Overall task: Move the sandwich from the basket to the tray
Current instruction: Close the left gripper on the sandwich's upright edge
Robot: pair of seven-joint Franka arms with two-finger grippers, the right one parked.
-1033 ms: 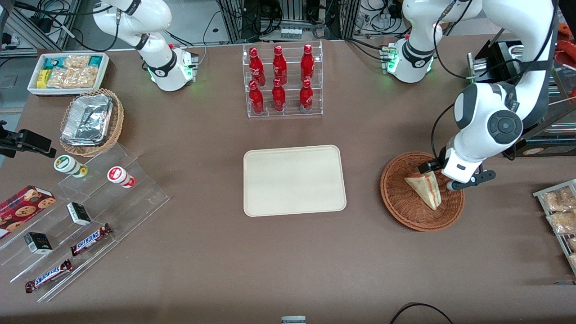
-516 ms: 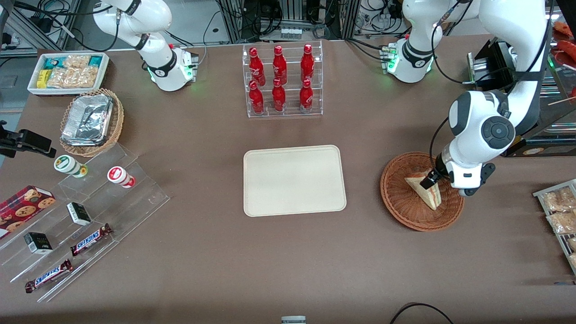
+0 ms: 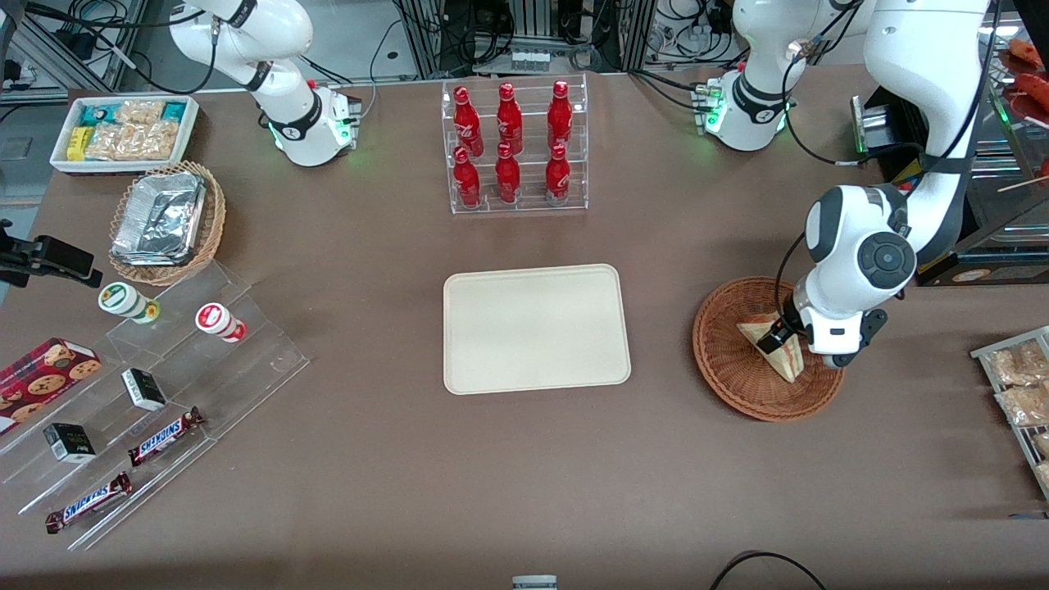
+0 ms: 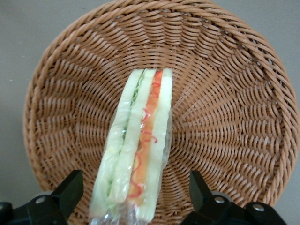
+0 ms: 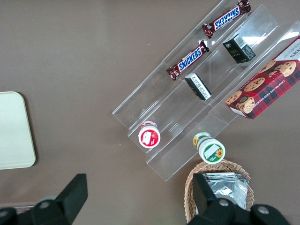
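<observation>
Sandwich (image 4: 136,154), a plastic-wrapped triangular wedge, lies in the reddish-brown wicker basket (image 3: 729,369), resting on its side with the red, yellow and green filling edge turned upward. The basket stands on the brown tabletop (image 3: 524,475) toward the working arm's end, well apart from the cream rectangular tray (image 3: 537,328), which sits in the middle of the tabletop with nothing on it.

The left arm's pincer (image 4: 136,199) hangs low over the basket, directly above the wide end of the sandwich. Its two black fingers (image 4: 70,190) are spread apart, one on each side of the wedge, with a visible gap between each finger and the wrapping; nothing is gripped.

Stage of the task, as judged from this arrangement: the approach is made and the fingers straddle the bread, but the grasp is not yet closed. Remaining steps appear to be the final descent, the closing on the wedge across its bread faces, the lift clear of the basket rim, the carry across the open tabletop, and the release onto the tray. No part of the transfer proper is done; the sandwich has not left the basket.
</observation>
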